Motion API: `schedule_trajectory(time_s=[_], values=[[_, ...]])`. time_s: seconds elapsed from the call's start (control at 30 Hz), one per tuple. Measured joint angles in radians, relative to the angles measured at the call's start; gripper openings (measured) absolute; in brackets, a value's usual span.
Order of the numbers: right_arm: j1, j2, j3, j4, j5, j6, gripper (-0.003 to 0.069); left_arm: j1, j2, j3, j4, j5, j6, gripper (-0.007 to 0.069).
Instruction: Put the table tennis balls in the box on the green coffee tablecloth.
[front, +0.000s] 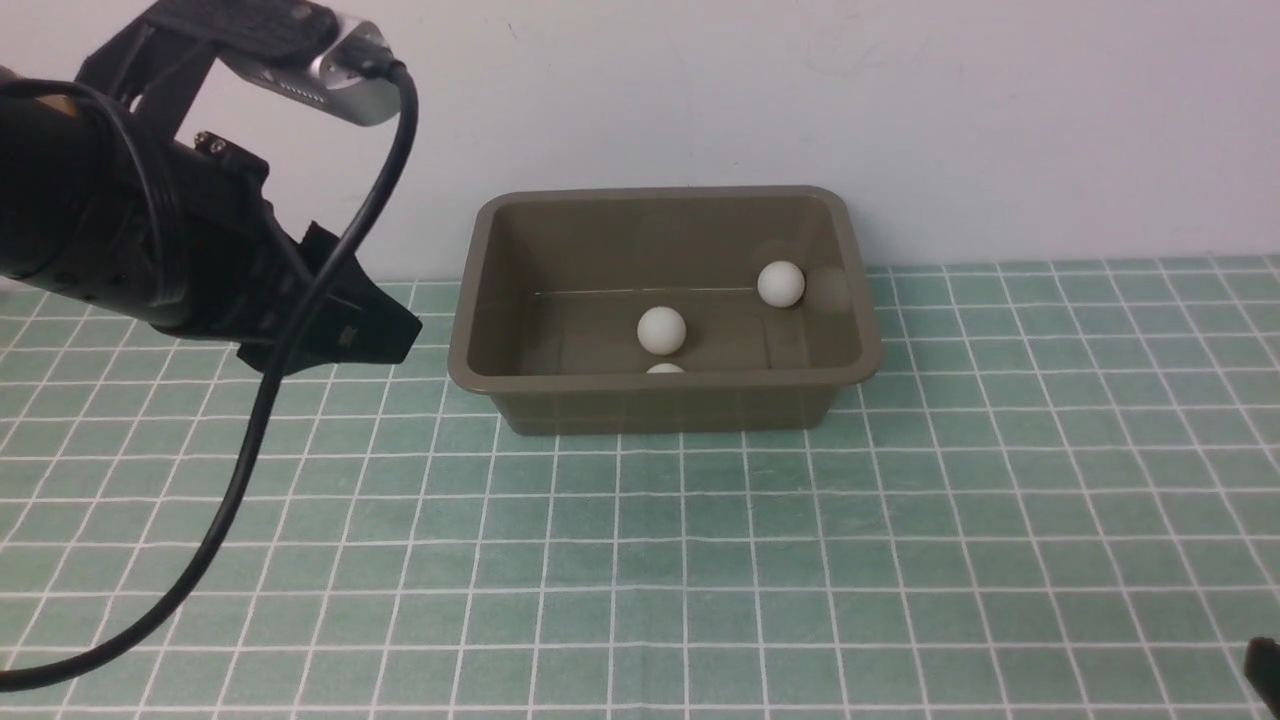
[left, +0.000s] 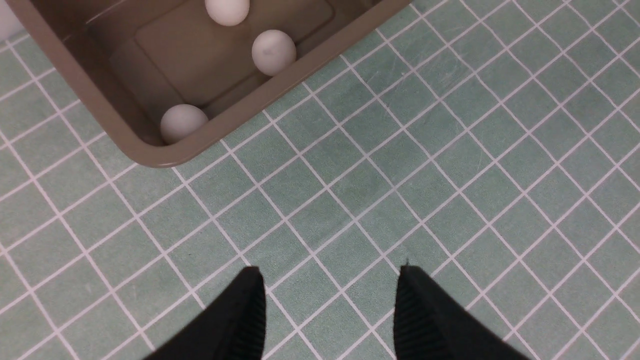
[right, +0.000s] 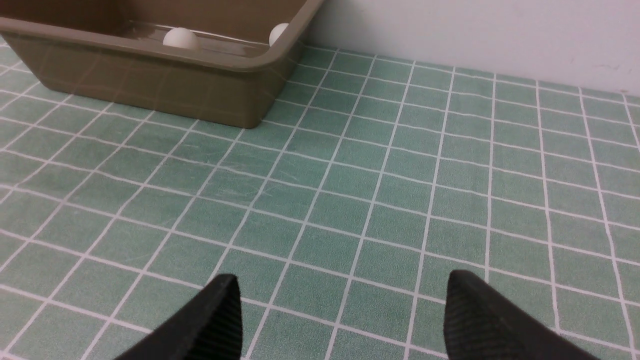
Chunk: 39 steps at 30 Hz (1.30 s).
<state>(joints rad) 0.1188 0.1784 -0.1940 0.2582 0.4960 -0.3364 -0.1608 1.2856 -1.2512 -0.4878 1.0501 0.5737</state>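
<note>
White corner ball (left: 182, 122) wrist-visible only

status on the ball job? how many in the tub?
Done: three small white balls show inside the olive-brown plastic tub. In hand: nothing; left pincer and right pincer are both open and empty over the mint-green grid cloth. Left: no loose ball visible on the cloth; any more are out of view.

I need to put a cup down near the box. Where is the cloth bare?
The cloth is bare in front of the box and to its right, out to the wall. Left of the box, the open left pincer hangs above the cloth. Inside the box lie balls.
</note>
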Motion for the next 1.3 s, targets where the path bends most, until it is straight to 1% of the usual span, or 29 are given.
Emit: schedule_trajectory(time_s=[0.17, 0.3, 0.53, 0.67, 0.9, 1.3], values=[[0.000, -0.055, 0.000, -0.001, -0.031, -0.008, 0.0494, 0.000, 0.000, 0.000, -0.008, 0.000, 0.000, 0.0324], [0.000, -0.077, 0.003, -0.020, -0.043, -0.011, 0.0494, 0.000, 0.000, 0.000, -0.041, 0.000, 0.000, 0.0324], [-0.006, -0.134, 0.086, -0.021, -0.054, -0.012, 0.0494, 0.000, 0.000, 0.000, -0.075, 0.000, 0.010, 0.0324], [-0.027, -0.173, 0.134, -0.010, -0.048, -0.012, 0.0494, 0.000, 0.000, 0.000, -0.075, 0.000, 0.028, 0.0324], [-0.118, -0.190, 0.171, 0.003, -0.020, -0.012, 0.0494, 0.000, 0.000, 0.000, -0.076, 0.000, 0.038, 0.0324], [-0.121, -0.190, 0.171, 0.004, -0.006, -0.015, 0.0494, 0.000, 0.000, 0.000, -0.076, 0.000, 0.043, 0.0324]])
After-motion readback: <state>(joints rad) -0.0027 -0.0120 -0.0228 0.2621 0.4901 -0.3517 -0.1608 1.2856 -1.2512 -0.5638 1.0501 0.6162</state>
